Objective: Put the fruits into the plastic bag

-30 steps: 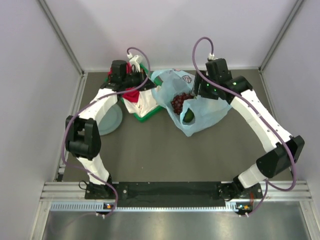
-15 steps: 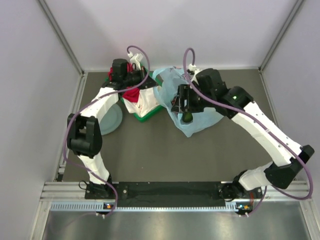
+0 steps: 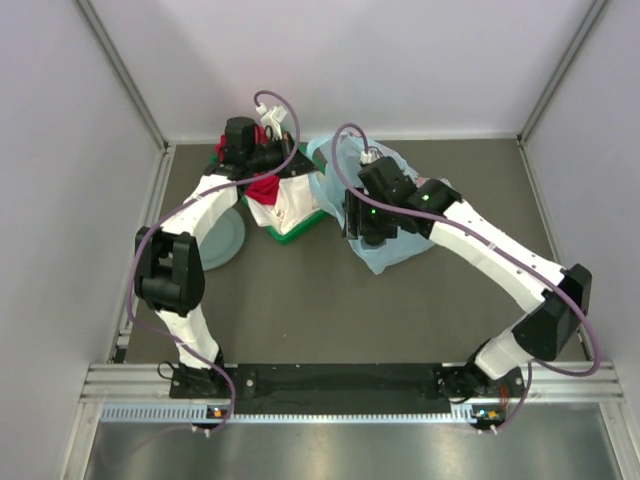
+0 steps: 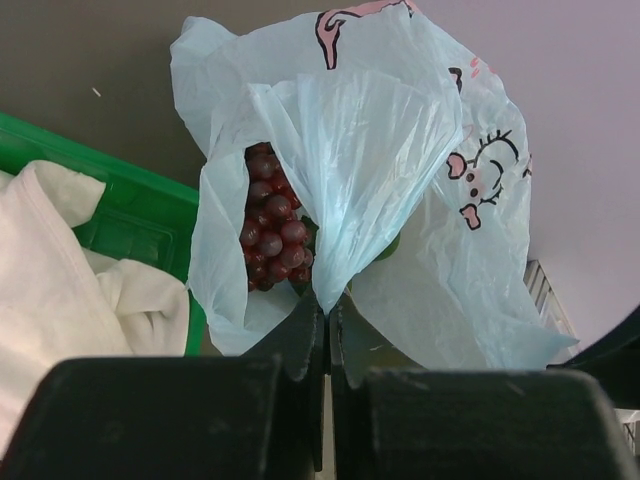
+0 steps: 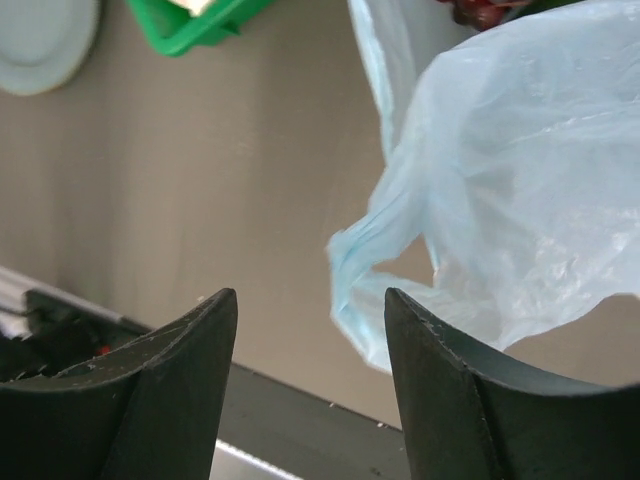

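Plastic bag (image 4: 400, 200): lies at the far middle of the bench (image 3: 300, 320), just right of the green tray (image 4: 130, 205), with its mouth turned toward the left arm.
Fruit: a bunch of grapes (image 4: 268, 230) sits inside the mouth, so at least that piece is already in. The plastic and the right arm hide the rest of the inside, so I cannot tell what else is there.
Left hand (image 4: 327, 320): pressed together on a fold of the bag's rim. Judging by the plastic rising in a tent from the pinch, it holds that edge up so the mouth does not collapse.
Right hand (image 5: 310, 385): spread and carrying nothing, above the bag's near corner, which droops toward the bare bench. It looks like a free hand between fetches or about to tidy that corner. I cannot tell which.
Tray contents: a white cloth (image 4: 60, 280) and a red cloth fill the tray beside the bag and are not part of the job.
Plate (image 3: 222, 245): on the bench left of the tray, partly under the left arm. No fruit shows on its visible part.
Loose fruit: none is visible on the open bench in any view.
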